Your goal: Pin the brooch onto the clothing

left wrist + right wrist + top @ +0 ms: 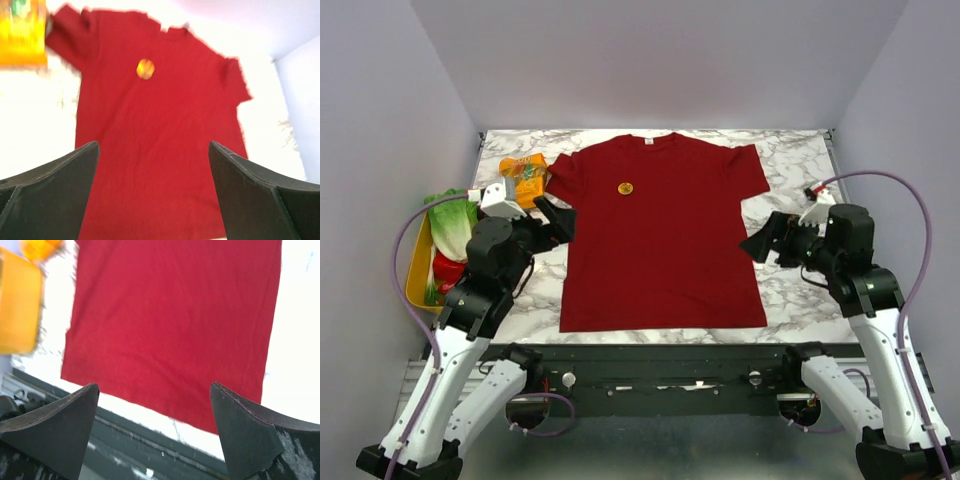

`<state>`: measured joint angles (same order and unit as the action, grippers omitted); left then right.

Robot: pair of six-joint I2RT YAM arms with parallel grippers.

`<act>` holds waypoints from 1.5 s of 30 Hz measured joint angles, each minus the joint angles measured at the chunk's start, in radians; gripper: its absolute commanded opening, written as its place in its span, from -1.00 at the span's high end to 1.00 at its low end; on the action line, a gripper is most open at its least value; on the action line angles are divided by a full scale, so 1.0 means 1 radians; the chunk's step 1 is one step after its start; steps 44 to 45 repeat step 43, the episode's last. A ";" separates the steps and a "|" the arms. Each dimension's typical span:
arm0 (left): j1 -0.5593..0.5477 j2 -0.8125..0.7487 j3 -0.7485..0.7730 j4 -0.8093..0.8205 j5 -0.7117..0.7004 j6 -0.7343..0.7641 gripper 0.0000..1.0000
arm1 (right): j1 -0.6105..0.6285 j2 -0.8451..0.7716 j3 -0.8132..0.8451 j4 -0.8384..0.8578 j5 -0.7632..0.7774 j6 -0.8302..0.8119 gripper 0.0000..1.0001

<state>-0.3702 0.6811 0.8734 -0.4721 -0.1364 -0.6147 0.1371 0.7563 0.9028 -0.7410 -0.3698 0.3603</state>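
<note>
The yellow-gold brooch [625, 187] lies face up on the upper chest of the dark red T-shirt [660, 260], just below the collar. The shirt is spread flat on the marble table [790, 165], and the views do not show whether the pin passes through the cloth. The left gripper [558, 220] hovers at the shirt's left edge and the right gripper [760, 242] at its right edge, both with jaws wide apart and empty; an orange snack packet [525, 176] lies beside the left sleeve. The step in hand appears to be the approach: the next move calls for one arm to steady the fabric near the brooch while the other works the small badge precisely.
</note>
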 measured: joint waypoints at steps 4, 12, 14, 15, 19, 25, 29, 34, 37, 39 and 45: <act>0.000 -0.021 0.065 0.060 -0.018 0.038 -0.97 | 0.000 -0.018 0.121 0.025 0.024 -0.028 -1.00; 0.000 -0.028 0.092 0.110 -0.053 0.072 -0.97 | 0.000 -0.075 0.243 0.098 0.068 -0.055 -0.99; 0.000 -0.032 0.091 0.110 -0.058 0.074 -0.97 | 0.000 -0.071 0.242 0.098 0.070 -0.055 -0.99; 0.000 -0.036 0.090 0.111 -0.059 0.076 -0.97 | 0.000 -0.067 0.241 0.098 0.070 -0.055 -0.99; 0.000 -0.049 0.074 0.114 -0.063 0.077 -0.97 | 0.000 -0.063 0.233 0.098 0.070 -0.056 -1.00; 0.000 -0.043 0.066 0.117 -0.062 0.077 -0.97 | 0.000 -0.061 0.232 0.098 0.070 -0.056 -1.00; 0.000 -0.031 0.066 0.119 -0.062 0.080 -0.97 | 0.000 -0.061 0.216 0.106 0.070 -0.056 -1.00; 0.000 -0.016 0.066 0.122 -0.062 0.080 -0.97 | 0.000 -0.051 0.204 0.111 0.070 -0.055 -0.99; 0.000 -0.010 0.066 0.134 -0.061 0.080 -0.97 | 0.000 -0.050 0.198 0.116 0.072 -0.055 -0.99; 0.000 -0.008 0.061 0.145 -0.055 0.080 -0.97 | 0.000 -0.051 0.192 0.119 0.073 -0.055 -0.99; 0.000 -0.009 0.044 0.161 -0.032 0.082 -0.97 | 0.000 -0.051 0.187 0.119 0.079 -0.055 -0.99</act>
